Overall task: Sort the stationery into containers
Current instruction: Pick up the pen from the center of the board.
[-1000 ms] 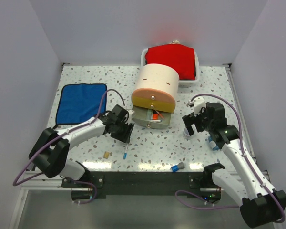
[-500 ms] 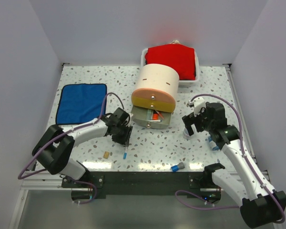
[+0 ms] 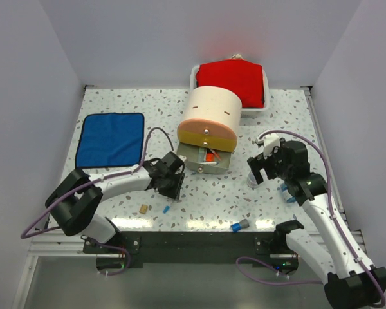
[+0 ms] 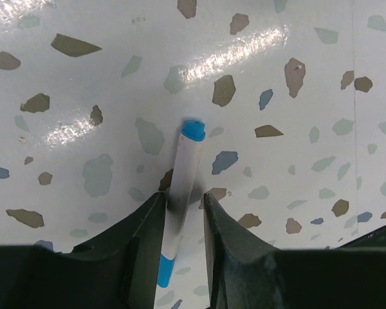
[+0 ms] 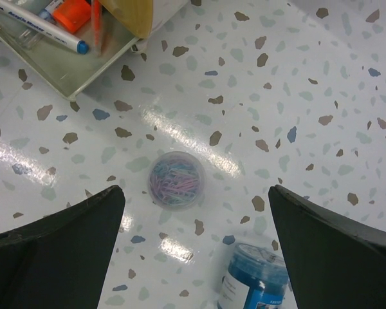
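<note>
A white pen with blue ends [image 4: 183, 177] lies on the speckled table. My left gripper [image 4: 184, 196] straddles it, jaws narrowly open, the left finger against the pen and a small gap at the right finger. From above, only the pen's blue tip [image 3: 166, 209] shows below the left gripper [image 3: 172, 188]. My right gripper [image 5: 196, 193] is wide open and empty above a clear cup of paper clips [image 5: 175, 179]. The cream unit [image 3: 210, 111] has its lower drawer [image 3: 204, 161] open, holding a pen [image 5: 38, 26] and orange items [image 5: 71, 13].
A tan eraser [image 3: 143, 208] lies left of the pen. A blue-grey cap piece [image 3: 238, 225] lies near the front edge. A blue jar [image 5: 257, 277] lies right of the cup. A blue cloth [image 3: 109, 138] lies at the left; a white tray with red cloth [image 3: 231, 80] stands behind the unit.
My left gripper has moved right and toward the front edge, down over the pen, which is now mostly hidden from above. The right arm has barely shifted.
</note>
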